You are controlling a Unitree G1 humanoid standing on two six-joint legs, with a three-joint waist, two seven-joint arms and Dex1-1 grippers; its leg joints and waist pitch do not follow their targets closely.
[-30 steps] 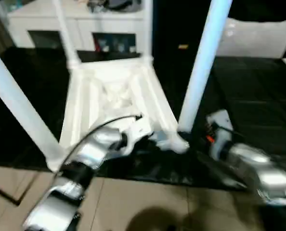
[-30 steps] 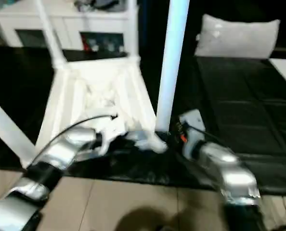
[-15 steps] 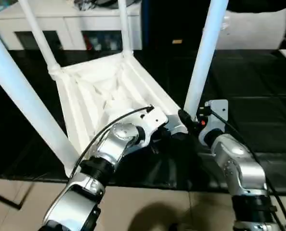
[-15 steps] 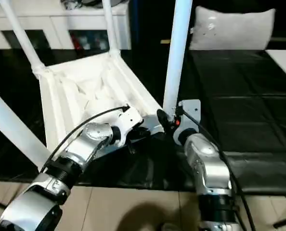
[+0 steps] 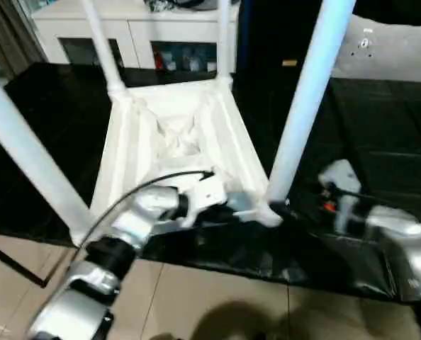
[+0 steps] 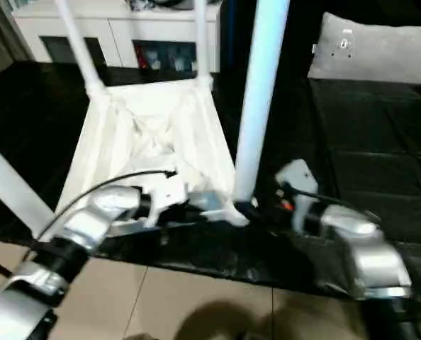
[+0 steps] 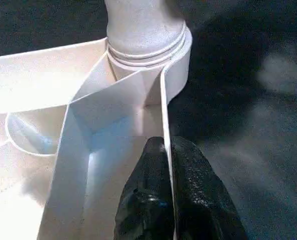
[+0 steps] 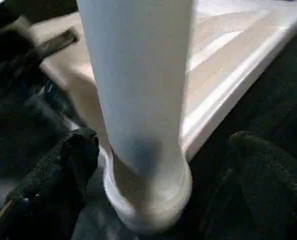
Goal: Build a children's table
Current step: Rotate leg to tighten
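The white children's table (image 5: pixel 175 134) lies upside down on a black mat, its X-ribbed underside facing up and four legs standing in the corner sockets. My left gripper (image 7: pixel 167 145) is shut on the table's thin rim, just short of the near right corner socket (image 7: pixel 148 45). It is also seen from above, left gripper (image 5: pixel 228 205). My right gripper (image 8: pixel 158 145) is open. Its black fingers (image 8: pixel 73 155) stand on either side of the near right leg (image 5: pixel 306 99) at its base, apart from it.
A white cabinet (image 5: pixel 168 42) with glass doors stands behind the table. A grey pillow (image 5: pixel 388 57) lies at the back right on the black mat (image 5: pixel 380 142). Beige floor tiles (image 5: pixel 196 304) run along the near edge.
The whole view has swung and shifted with the camera. My left gripper keeps its hold on the rim. My right wrist stands a little farther from the leg's base than half a second ago.
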